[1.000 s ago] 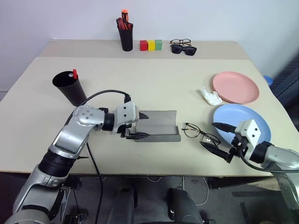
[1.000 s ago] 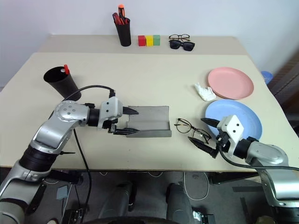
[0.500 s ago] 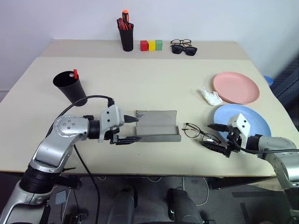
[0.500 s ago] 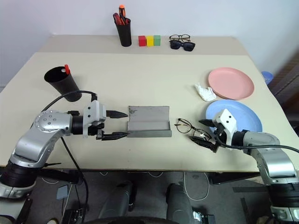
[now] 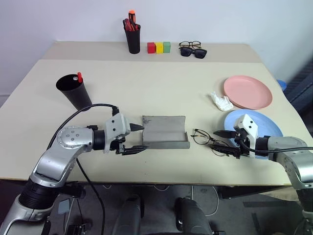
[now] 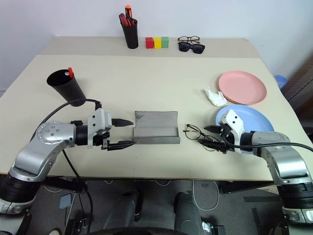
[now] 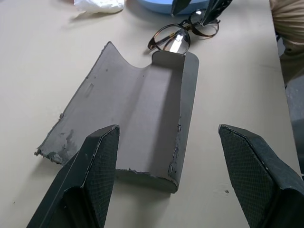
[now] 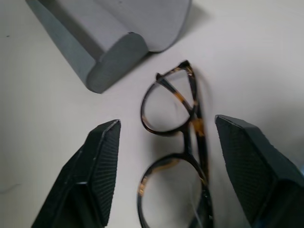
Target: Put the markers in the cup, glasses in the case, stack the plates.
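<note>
At the front centre of the tabletop, the case lies open, lid flat and trough upward. Over the last second the left gripper has backed away from the case, off its left end; its jaws stand spread and hold nothing. In the same interval the right gripper has lowered a little at the glasses, which lie just right of the case. Its jaws, previously wider, have narrowed, but the right wrist view shows the fingers on either side of the frame with a gap on both sides, so no pinch is made yet.

Judgement: the case is ready to receive, and the glasses step is at the grasp stage. One marker stands in the cup at the left. The pink plate and the blue plate lie side by side, unstacked.

Clearances:
- The glasses sit near the front tabletop edge, with the blue plate just beside them on the right.
- A crumpled white scrap lies behind, apart from the glasses.
- The gap between glasses and case is short and unobstructed.
- The withdrawn left gripper leaves the case trough accessible from the right and from above.
</note>
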`<state>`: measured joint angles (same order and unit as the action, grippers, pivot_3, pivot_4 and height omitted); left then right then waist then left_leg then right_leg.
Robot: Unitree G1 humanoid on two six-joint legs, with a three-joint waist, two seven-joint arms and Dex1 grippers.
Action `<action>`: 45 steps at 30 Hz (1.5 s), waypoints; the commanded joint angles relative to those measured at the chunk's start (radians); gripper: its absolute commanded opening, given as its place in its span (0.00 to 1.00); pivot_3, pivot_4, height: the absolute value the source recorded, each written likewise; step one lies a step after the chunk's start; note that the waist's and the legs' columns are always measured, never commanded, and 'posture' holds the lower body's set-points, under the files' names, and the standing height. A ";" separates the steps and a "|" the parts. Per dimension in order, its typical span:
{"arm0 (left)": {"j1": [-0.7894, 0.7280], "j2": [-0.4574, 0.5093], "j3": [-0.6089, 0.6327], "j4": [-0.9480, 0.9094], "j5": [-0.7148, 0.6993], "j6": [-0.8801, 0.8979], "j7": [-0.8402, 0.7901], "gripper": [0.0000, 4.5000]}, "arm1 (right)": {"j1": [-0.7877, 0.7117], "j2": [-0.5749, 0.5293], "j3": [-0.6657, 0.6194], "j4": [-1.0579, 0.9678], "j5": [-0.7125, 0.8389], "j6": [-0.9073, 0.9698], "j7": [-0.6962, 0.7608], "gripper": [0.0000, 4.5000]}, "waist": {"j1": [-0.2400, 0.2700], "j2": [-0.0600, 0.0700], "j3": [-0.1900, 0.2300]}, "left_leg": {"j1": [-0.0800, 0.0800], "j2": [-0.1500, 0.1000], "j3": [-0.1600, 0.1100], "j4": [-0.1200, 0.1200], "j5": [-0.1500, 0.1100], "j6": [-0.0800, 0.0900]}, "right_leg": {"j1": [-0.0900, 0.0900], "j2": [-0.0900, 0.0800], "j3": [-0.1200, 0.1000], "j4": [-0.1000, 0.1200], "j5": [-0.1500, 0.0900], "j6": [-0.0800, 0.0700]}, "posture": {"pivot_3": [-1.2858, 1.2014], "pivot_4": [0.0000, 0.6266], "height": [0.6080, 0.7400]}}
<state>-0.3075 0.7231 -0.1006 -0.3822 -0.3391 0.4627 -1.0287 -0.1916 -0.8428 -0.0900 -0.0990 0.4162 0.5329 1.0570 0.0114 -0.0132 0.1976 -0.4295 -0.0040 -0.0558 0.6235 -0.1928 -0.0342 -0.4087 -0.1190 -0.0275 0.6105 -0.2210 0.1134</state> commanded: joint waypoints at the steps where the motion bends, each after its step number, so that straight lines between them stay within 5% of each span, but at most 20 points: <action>1: 0.007 0.010 0.023 -0.051 -0.018 0.008 0.015 0.75 | -0.021 -0.013 -0.004 -0.053 0.015 0.025 -0.002 0.71 | 0.000 0.000 0.000 | 0.000 0.000 0.000 0.000 0.000 0.000 | 0.000 0.000 0.000 0.000 0.000 0.000 | 0.52 0.24 1.00; 2: 0.009 0.011 0.025 -0.054 -0.019 0.010 0.019 0.75 | -0.025 -0.011 -0.001 -0.054 0.014 0.029 -0.002 0.71 | 0.000 0.000 0.000 | 0.000 0.000 0.000 0.000 0.000 0.000 | 0.000 0.000 0.000 0.000 0.000 0.000 | 0.52 0.24 1.00; 6: 0.017 0.018 0.032 -0.066 -0.025 0.024 0.032 0.75 | -0.040 -0.006 0.007 -0.049 0.009 0.040 -0.002 0.42 | -0.001 0.000 0.000 | 0.000 0.000 0.000 0.000 0.000 0.000 | 0.000 0.000 0.000 0.000 0.000 0.000 | 0.52 0.24 1.00; 39: 0.056 0.060 0.051 -0.127 -0.065 0.074 0.087 0.75 | -0.090 0.000 0.054 0.144 -0.057 -0.081 0.049 0.42 | -0.001 0.000 0.000 | 0.000 0.000 0.000 0.000 0.000 0.000 | -0.001 0.000 0.000 0.000 -0.001 0.001 | 0.52 0.24 1.00; 42: 0.053 0.061 0.049 -0.125 -0.066 0.073 0.088 0.75 | -0.091 0.001 0.056 0.137 -0.055 -0.075 0.046 0.23 | -0.001 0.000 0.000 | 0.000 0.000 0.000 0.000 0.000 0.000 | -0.001 0.000 0.000 0.000 0.000 0.001 | 0.52 0.24 1.00; 44: 0.051 0.061 0.048 -0.123 -0.066 0.073 0.090 0.75 | -0.090 0.001 0.056 0.136 -0.055 -0.075 0.045 0.01 | -0.002 0.000 0.000 | 0.000 0.000 0.000 0.000 0.000 0.000 | 0.000 0.000 0.000 0.000 -0.001 0.001 | 0.52 0.24 1.00; 45: 0.051 0.062 0.047 -0.123 -0.065 0.072 0.090 0.75 | -0.090 0.001 0.056 0.135 -0.054 -0.074 0.044 0.01 | -0.002 0.000 0.000 | 0.000 0.000 0.000 0.000 0.000 0.000 | 0.000 0.000 0.000 0.000 -0.001 0.001 | 0.52 0.24 1.00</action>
<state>-0.2489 0.7751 -0.0814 -0.4758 -0.3952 0.5407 -0.9409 -0.2799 -0.8412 -0.0197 0.0573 0.3578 0.4542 1.1021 0.0095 -0.0132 0.1976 -0.4294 -0.0039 -0.0557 0.6232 -0.1928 -0.0342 -0.4091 -0.1190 -0.0276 0.6104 -0.2216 0.1144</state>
